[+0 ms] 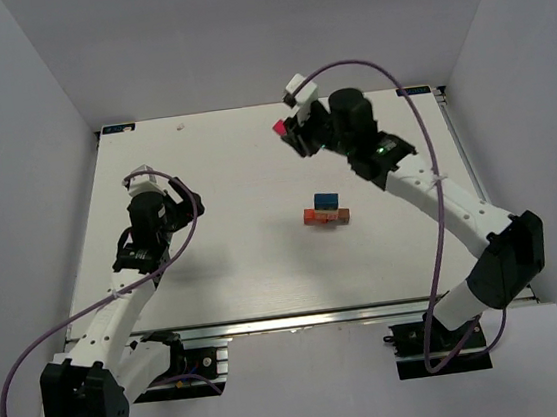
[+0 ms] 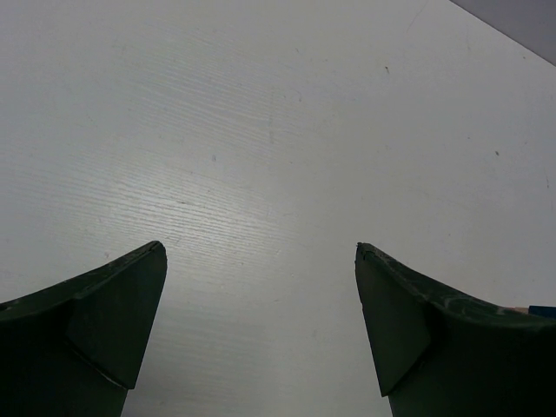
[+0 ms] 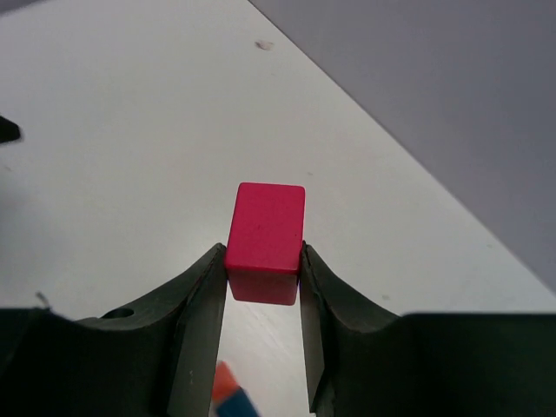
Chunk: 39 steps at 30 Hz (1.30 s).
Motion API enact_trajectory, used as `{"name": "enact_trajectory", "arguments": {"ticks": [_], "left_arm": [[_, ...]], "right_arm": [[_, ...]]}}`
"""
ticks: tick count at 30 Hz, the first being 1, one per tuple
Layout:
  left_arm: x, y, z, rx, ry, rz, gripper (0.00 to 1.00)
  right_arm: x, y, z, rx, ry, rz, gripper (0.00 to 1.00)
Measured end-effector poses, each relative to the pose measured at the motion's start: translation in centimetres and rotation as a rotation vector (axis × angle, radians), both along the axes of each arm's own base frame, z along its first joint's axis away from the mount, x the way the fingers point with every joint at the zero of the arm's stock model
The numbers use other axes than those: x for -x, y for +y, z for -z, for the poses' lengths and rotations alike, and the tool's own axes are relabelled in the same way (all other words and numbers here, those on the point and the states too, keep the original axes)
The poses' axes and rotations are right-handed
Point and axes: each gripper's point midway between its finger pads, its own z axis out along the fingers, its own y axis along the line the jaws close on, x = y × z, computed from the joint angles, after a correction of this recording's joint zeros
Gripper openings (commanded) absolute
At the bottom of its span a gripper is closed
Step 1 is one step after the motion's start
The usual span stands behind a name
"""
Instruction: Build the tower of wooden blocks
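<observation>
White walls close the scene on three sides, and between them lies a pale tabletop with a fine wood-grain pattern.

Near the middle of the tabletop, a little to the right, stands the wood block tower. It is low. A blue block sits on top of a row of orange-red and brown blocks that lie directly on the surface.

The right arm reaches toward the far edge of the tabletop. The right tool is clamped on a magenta-red block; the two fingers press on its left and right sides, and its top face and front face are free. From the top camera this block is well apart from the tower, beyond it and a little to the left. In the right wrist view a small piece of orange and blue shows low between the fingers, blurred.

The left arm is over the left part of the tabletop, far from the tower. The left tool has its fingers wide apart, with only bare surface between them, and it touches no block.

A purple cable runs in a loop along each arm.
</observation>
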Motion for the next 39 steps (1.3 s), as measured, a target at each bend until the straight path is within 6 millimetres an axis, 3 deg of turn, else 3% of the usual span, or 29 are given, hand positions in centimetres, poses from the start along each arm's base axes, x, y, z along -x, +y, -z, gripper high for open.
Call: {"name": "enact_trajectory", "arguments": {"ticks": [3,5,11,14,18,22,39], "left_arm": [[-0.2,0.1,-0.5,-0.018,-0.017,0.004,0.98],[-0.5,0.3,-0.9,-0.029,-0.035,0.001,0.98],[-1.7,0.3,-2.1,-0.053,-0.096,0.008,0.98],[-2.5,0.0,-1.1,-0.068,-0.077,0.027,0.98],[-3.3,-0.4,1.8,-0.092,-0.004,0.048,0.98],[-3.6,-0.5,3.4,-0.106,0.044,0.06,0.98],[-3.7,-0.5,2.3,-0.115,0.011,0.068,0.98]], "right_arm": [[-1.7,-3.1,-2.5,0.058,-0.067,0.0,0.17],[-1.9,-4.3,-2.6,0.124,-0.09,-0.027,0.16],[-0.2,-7.3,2.6,0.371,-0.039,-0.19,0.17],[0.8,-8.4,5.3,0.467,0.003,-0.267,0.16],[2.2,-8.8,8.7,0.54,0.095,-0.365,0.18],[3.4,-8.7,11.3,0.562,0.178,-0.439,0.18],[3.5,-8.3,15.1,0.572,0.283,-0.494,0.2]]}}
